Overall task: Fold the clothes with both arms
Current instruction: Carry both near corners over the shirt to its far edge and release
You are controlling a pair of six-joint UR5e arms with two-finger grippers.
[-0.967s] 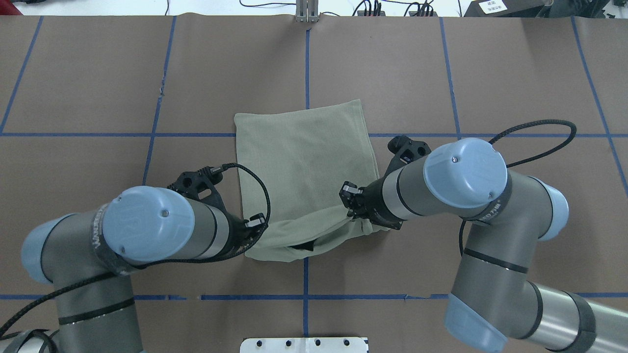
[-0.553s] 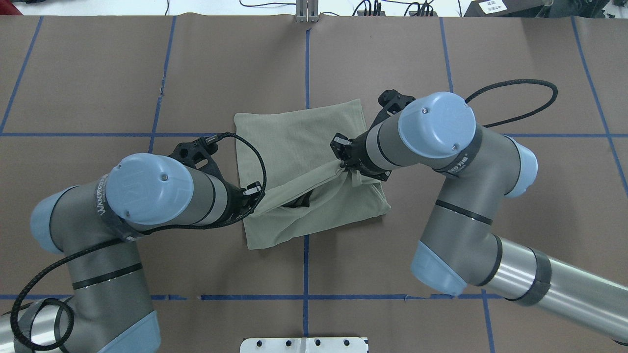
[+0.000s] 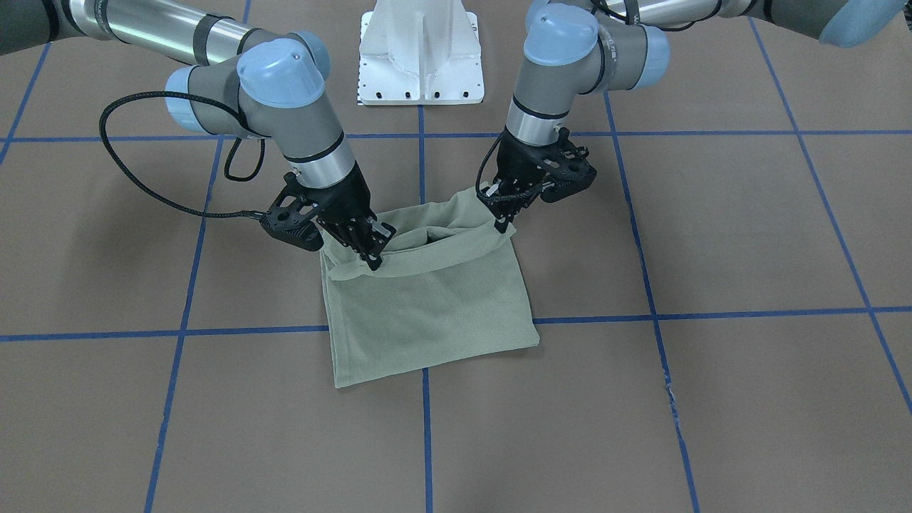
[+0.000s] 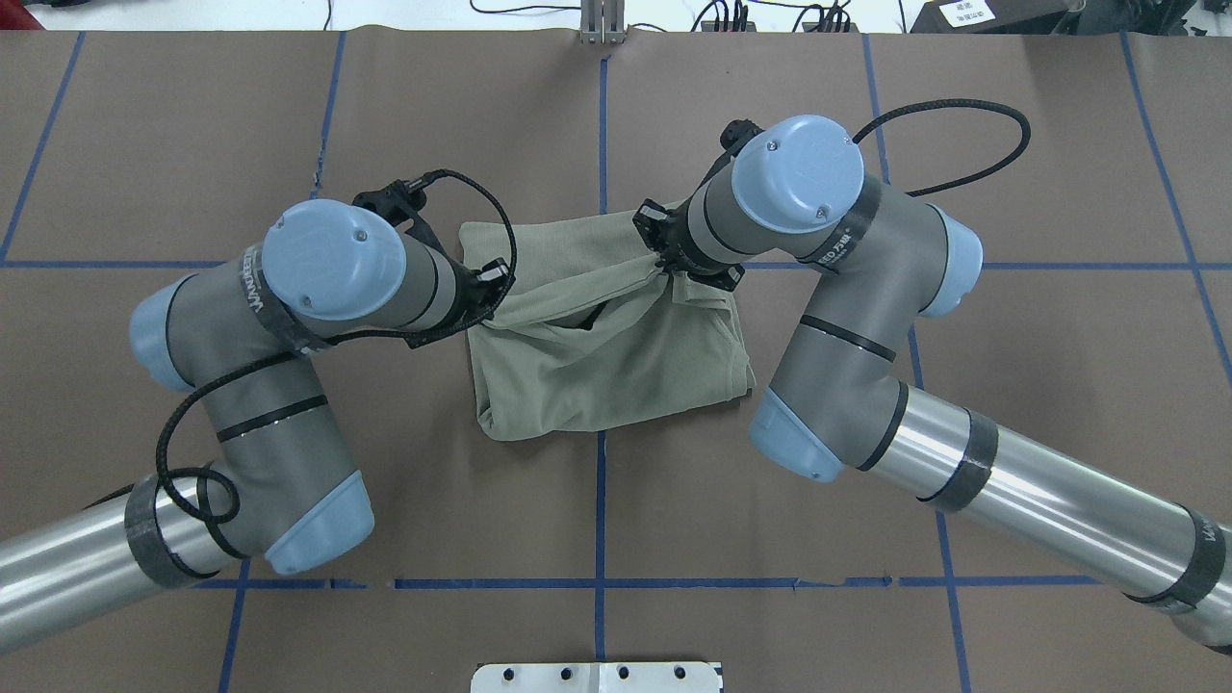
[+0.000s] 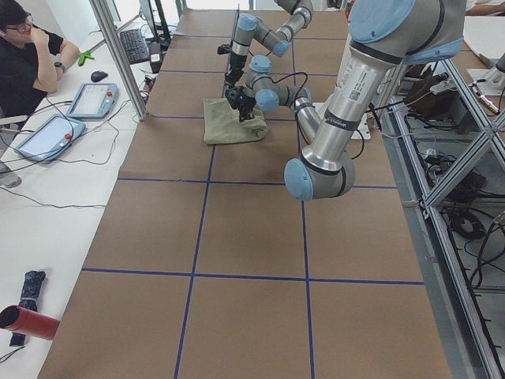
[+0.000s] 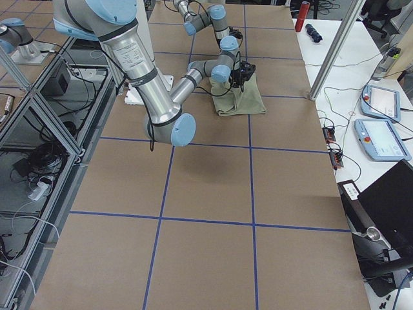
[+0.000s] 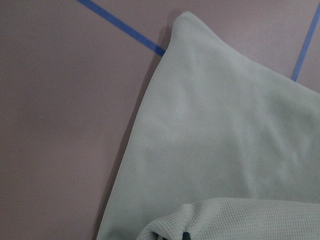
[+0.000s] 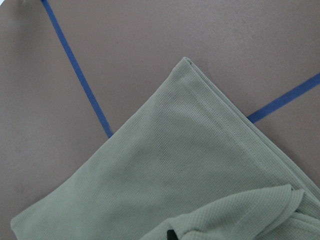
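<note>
Risk: the lifted edge sags between the two grips. If the left hand (image 4: 491, 279) and right hand (image 4: 659, 262) travel unevenly, or one pinch slips off the knit, I expect the fold to land skewed or bunched. Dragging could also shift the lower layer on the tabletop (image 4: 192, 115).

Position: the shirt (image 4: 616, 366) lies mid-tabletop, partly doubled over. The left hand is clamped on its raised left corner and the right hand on its raised right corner. The rest lies flat beneath and between them.
</note>
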